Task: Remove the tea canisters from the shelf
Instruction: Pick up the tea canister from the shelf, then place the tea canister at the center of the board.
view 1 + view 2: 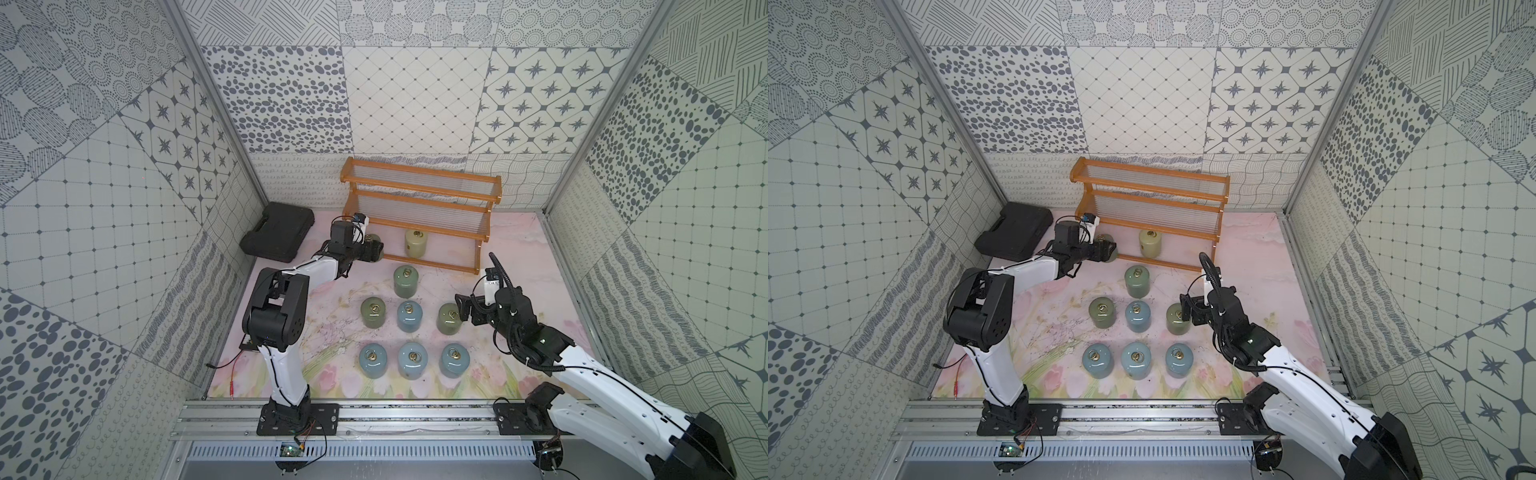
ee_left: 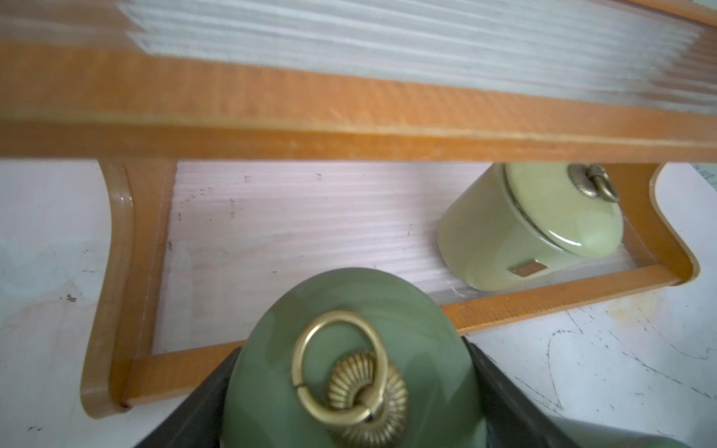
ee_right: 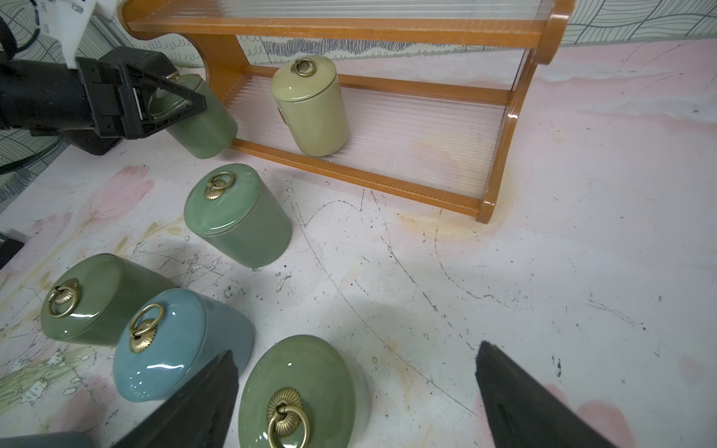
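At the far left we see a black plastic case (image 1: pixel 277 237) lying on the surface (image 1: pixel 519 249) by the side wall. Just right of it the left end effector (image 1: pixel 376 250) is clamped on the held sage green canister (image 3: pixel 207 124), with a finger on each side of its upper part. The right wrist view shows this jar tilted at the left front corner of the shelf (image 1: pixel 419 208), and we cannot tell whether its base touches the bottom rail. The shelf stands at the back of the surface, and the cream canister (image 1: pixel 416 244) stands upright on its bottom tier. In front of the shelf seven jars stand upright on the surface. In the left column the left sage green canister (image 1: pixel 374 318) is behind the left pale blue canister (image 1: pixel 372 359). The middle column has the rear sage green canister (image 1: pixel 406 280) nearest the shelf, then the middle pale blue canister (image 1: pixel 409 316), then the front pale blue canister (image 1: pixel 412 359). In the right column the right sage green canister (image 1: pixel 449 318) is behind the right pale blue canister (image 1: pixel 455 359). The right end effector (image 1: pixel 460 311) hangs just beside the right sage green canister with its jaws spread wide, gripping nothing.
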Robot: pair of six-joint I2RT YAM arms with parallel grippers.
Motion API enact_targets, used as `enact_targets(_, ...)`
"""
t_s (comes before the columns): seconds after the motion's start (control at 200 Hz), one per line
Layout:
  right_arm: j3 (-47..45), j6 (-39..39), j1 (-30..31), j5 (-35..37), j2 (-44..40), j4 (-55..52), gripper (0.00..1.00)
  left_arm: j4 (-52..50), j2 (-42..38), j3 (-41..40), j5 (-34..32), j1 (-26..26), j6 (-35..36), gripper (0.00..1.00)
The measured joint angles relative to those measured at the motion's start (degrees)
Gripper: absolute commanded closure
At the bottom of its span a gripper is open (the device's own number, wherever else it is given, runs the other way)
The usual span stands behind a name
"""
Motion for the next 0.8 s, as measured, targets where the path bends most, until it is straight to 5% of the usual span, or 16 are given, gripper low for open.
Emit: enact_targets(0.8, -1.68, 0.63, 0.00, -1.36, 0.04, 1.66, 0.01, -8.26, -10.21, -10.60, -6.80, -8.44, 3.43, 0.30)
